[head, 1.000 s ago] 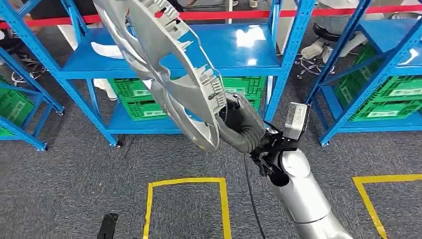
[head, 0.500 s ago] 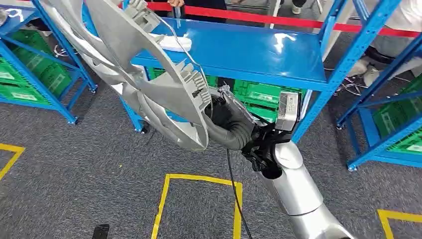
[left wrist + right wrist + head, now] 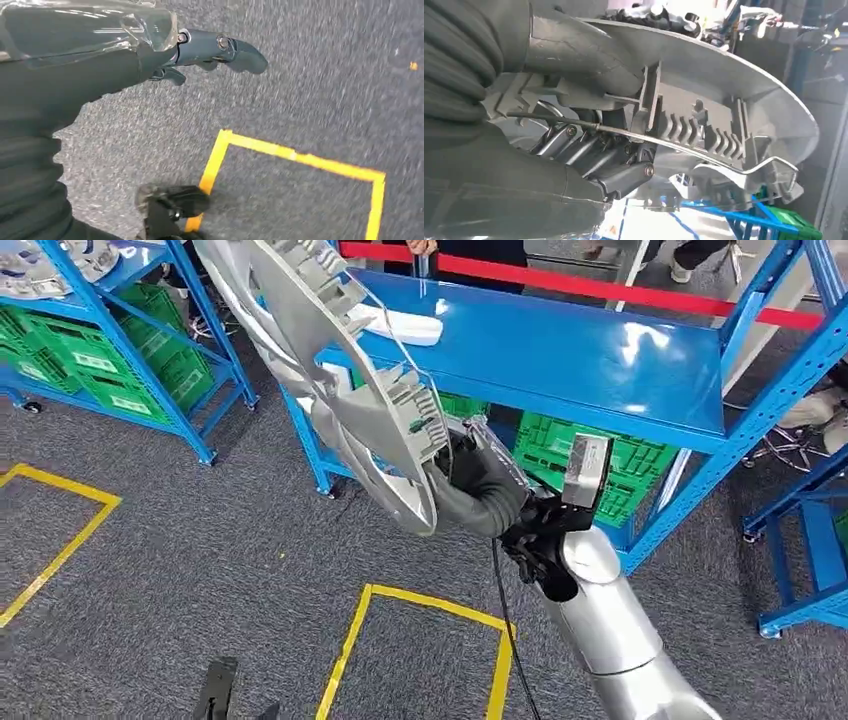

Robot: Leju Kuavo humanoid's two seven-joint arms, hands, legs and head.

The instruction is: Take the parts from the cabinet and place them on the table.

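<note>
A silver wheel cover [image 3: 330, 370] is gripped at its rim by the right hand [image 3: 470, 475] (centre of frame); the left hand [image 3: 200, 52] hangs with fingers apart, holding nothing.

My right arm [image 3: 610, 640]: silver shell, black wrist joint, black cable alongside, small grey box w/ label. Right hand [image 3: 478, 480]: grey ribbed cover, dark fingers. Left hand [image 3: 150, 50]: clear plastic over grey, dark blue-grey fingers [image 3: 235, 50] w/ screws.
</note>
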